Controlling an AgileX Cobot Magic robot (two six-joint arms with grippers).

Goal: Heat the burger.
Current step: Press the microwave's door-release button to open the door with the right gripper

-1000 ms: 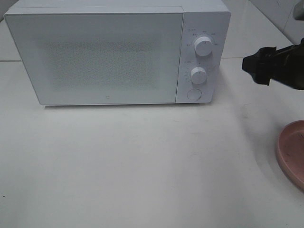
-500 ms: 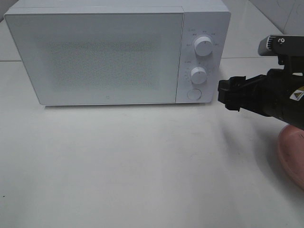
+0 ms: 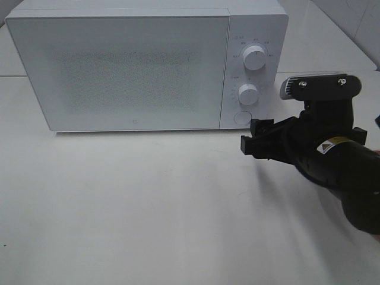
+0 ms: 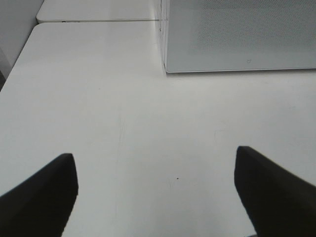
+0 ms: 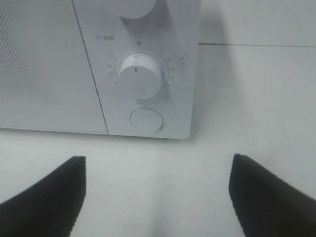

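From the high camera, my right gripper (image 3: 250,141) hangs with jaws apart, just short of the microwave's (image 3: 136,71) round button (image 3: 241,117). The left wrist camera shows my left gripper (image 4: 155,195) spread wide over the table (image 4: 148,98), with the microwave's corner ahead of it. On the right wrist camera the button lies straight ahead between the parted fingers (image 5: 44,197); no view shows the burger, so I cannot place it.

The microwave (image 3: 130,71) is sitting on the table (image 3: 148,208). An upper knob (image 3: 255,57), a lower knob (image 3: 248,94) and a round button (image 3: 241,117) are running downward on the microwave's right side. The right gripper (image 3: 252,141) is hanging just before its lower right corner.
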